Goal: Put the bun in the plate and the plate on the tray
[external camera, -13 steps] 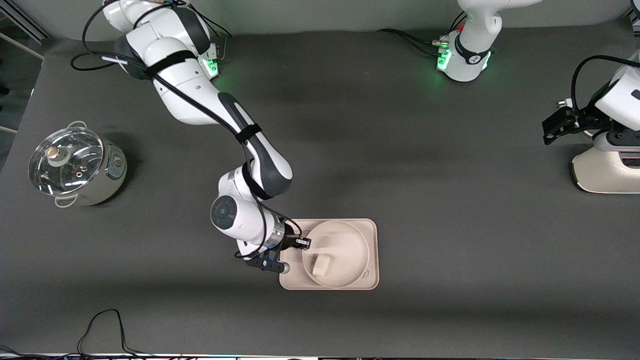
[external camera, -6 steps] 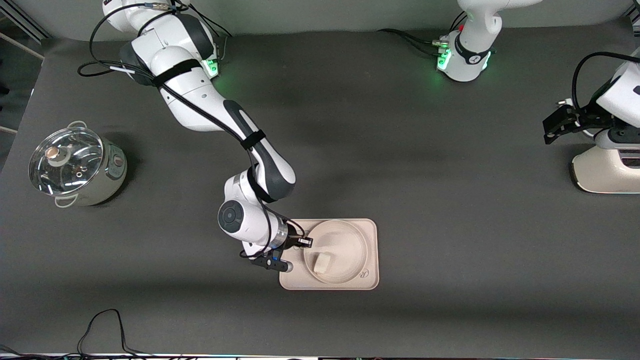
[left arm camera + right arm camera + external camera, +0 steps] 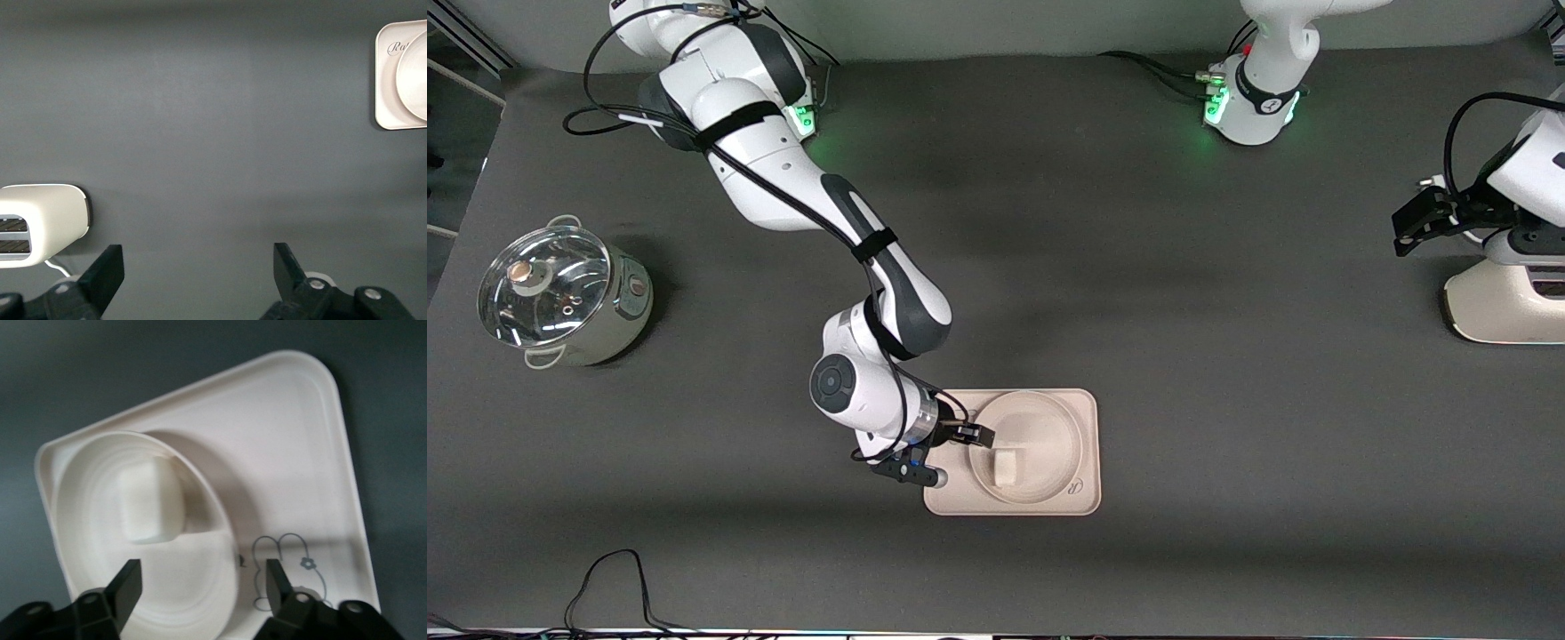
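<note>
The round cream plate (image 3: 1040, 440) lies flat on the rectangular tray (image 3: 1089, 409), with the small off-white bun (image 3: 1008, 466) in it. My right gripper (image 3: 980, 436) hangs open at the plate's edge toward the right arm's end. In the right wrist view the plate's rim (image 3: 223, 540) runs between the spread fingers of the right gripper (image 3: 203, 583) without touching them; the bun (image 3: 152, 500) sits deeper in the plate and the tray (image 3: 287, 453) shows its bear drawing. My left gripper (image 3: 198, 267) waits open and empty above bare table, beside the toaster (image 3: 1503, 302).
A cream pot with a glass lid (image 3: 560, 298) stands at the right arm's end of the table. The white toaster (image 3: 40, 223) sits at the left arm's end. A black cable (image 3: 605, 578) lies near the front edge. The left wrist view shows a corner of the tray (image 3: 387, 87).
The plate, tilted a second ago with its rim in the right gripper, has settled flat on the tray. The right gripper has opened and let go. The left arm has not moved.
</note>
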